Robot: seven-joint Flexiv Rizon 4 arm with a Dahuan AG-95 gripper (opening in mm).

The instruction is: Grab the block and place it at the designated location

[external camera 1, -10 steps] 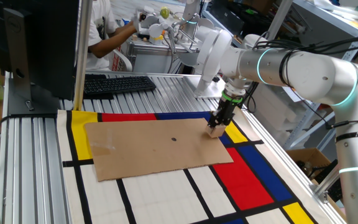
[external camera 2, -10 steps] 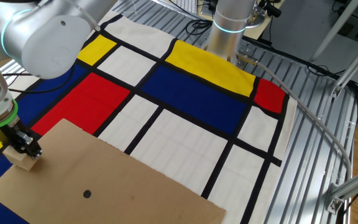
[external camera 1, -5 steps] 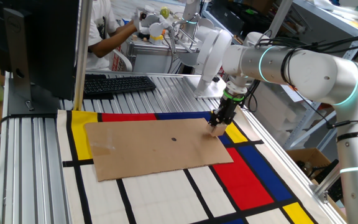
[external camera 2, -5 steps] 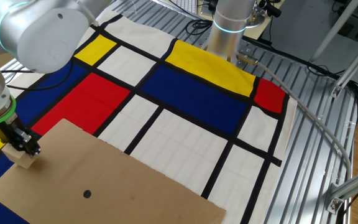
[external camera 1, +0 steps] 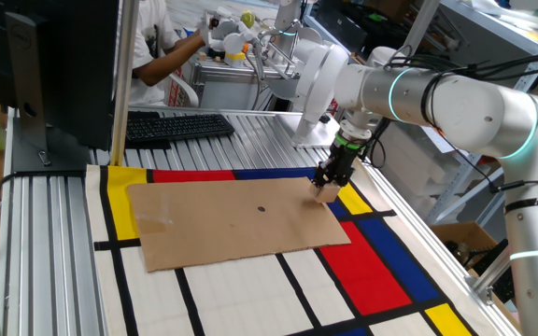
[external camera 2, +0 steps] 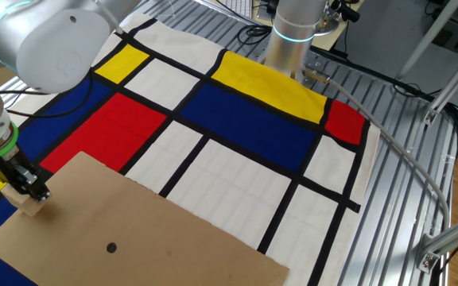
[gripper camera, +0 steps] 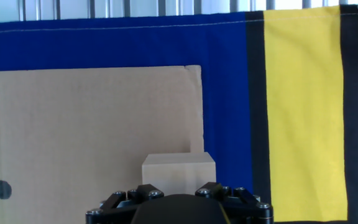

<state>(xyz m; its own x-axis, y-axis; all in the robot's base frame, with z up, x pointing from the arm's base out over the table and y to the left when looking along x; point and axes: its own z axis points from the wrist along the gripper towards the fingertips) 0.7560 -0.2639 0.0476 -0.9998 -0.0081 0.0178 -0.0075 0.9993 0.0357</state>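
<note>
- We see the gripper (external camera 1: 326,186) pointing straight down over the block (external camera 1: 324,195), which hangs over the edge of the cardboard sheet (external camera 1: 222,224), near 1 of its corners.
- In the hand view the block (gripper camera: 178,168) shows just past the finger housing, square to it — we judge the hand is lined up this way so the fingers can meet 2 opposite faces.
- The jaws sit partly apart and hold the block (external camera 2: 28,206).
- The block is lifted just above the sheet.
- The designated location (external camera 1: 261,209) is a dark dot near the sheet's middle, well apart from the block — so the carry would run across the cardboard.
- Count: 1 block, 1 dot (external camera 2: 111,248), 1 cardboard sheet, 1 gripper.
- Under the sheet lies a colored mat (external camera 2: 245,115) of red, yellow, blue and white panels.
</note>
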